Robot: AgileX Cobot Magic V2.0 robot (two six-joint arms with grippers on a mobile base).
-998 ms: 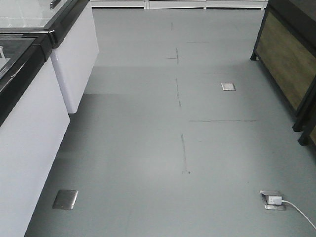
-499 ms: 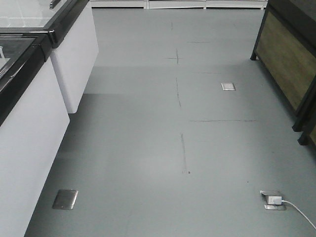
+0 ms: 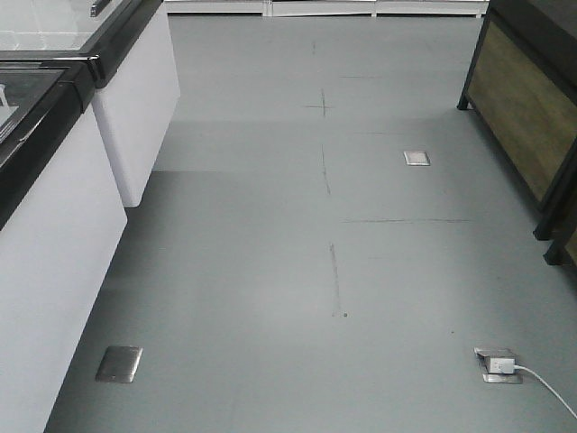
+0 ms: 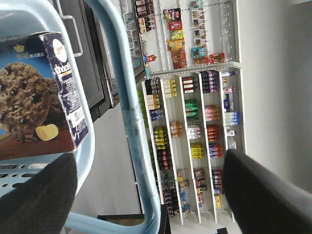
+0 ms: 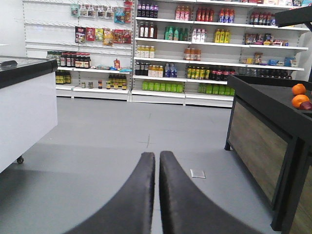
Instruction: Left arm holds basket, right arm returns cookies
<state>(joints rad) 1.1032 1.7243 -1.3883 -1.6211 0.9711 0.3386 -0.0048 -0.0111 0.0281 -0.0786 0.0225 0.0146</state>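
Cookies (image 4: 34, 97), one navy box with a chocolate-cookie picture, lie inside the basket (image 4: 89, 139), close against its pale-blue rim. The hoop handle (image 4: 129, 112) crosses the left wrist view and passes between the fingers of the left gripper (image 4: 146, 161), which stand wide apart. I cannot tell whether either finger touches the handle. The right gripper (image 5: 157, 156) has its two fingers pressed together with nothing between them, and it points at bare floor (image 5: 122, 136).

Ahead of it, stocked shelves (image 5: 195, 48) line the far wall. A white freezer (image 5: 24, 112) stands to the left. A dark counter (image 5: 263, 92) to the right carries two oranges (image 5: 299, 89) and one dark red fruit (image 5: 306, 105).

In the front view the grey floor holds three metal plates (image 3: 119, 363), and one of them has a white plug (image 3: 502, 365) and cable. Two freezers stand on the left and the counter's wooden side is on the right, with an open aisle between them.

That view matches the earlier ones, with nothing shifted.
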